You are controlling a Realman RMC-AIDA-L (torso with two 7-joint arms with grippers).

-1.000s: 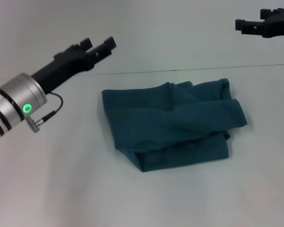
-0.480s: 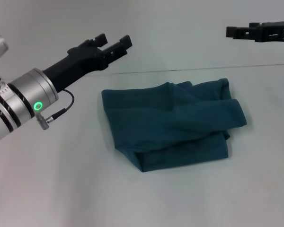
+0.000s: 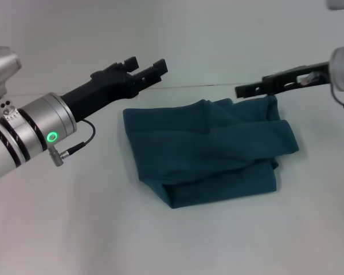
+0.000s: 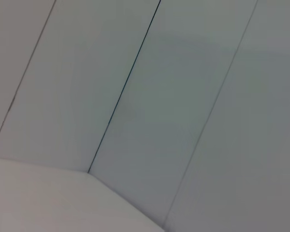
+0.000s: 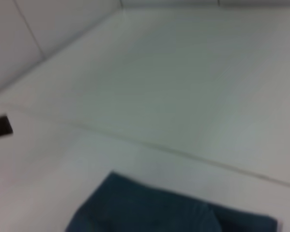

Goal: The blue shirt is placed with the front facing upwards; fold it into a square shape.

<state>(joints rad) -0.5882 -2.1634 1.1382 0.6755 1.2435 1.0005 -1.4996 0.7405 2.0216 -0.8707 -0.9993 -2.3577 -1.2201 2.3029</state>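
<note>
The blue shirt (image 3: 209, 150) lies on the white counter (image 3: 74, 229) as a rumpled, roughly rectangular bundle, folded over itself several times. One thick fold runs across its upper layer toward the robot's right side, and a doubled edge shows along the near side. No print or neckline can be seen on the exposed cloth.

The left end effector (image 3: 147, 66) hovers above the counter just beyond the bundle's far-left corner, clear of the fabric. Its two black fingers (image 3: 158, 68) stand a little apart with a visible gap between them — nothing is held in that gap. Behind it the silver arm shows a green light ring (image 3: 52, 137) and a short looping cable (image 3: 80, 140).

The right end effector (image 3: 246, 90) reaches in from the right and sits at the bundle's far-right corner, well above the cloth there. It is seen edge-on as a thin dark bar, but it is spread open and does not touch the fabric.

The right wrist view shows the shirt's far edge (image 5: 169, 212) against the pale counter — the left wrist view shows only grey wall panels (image 4: 183, 96).
</note>
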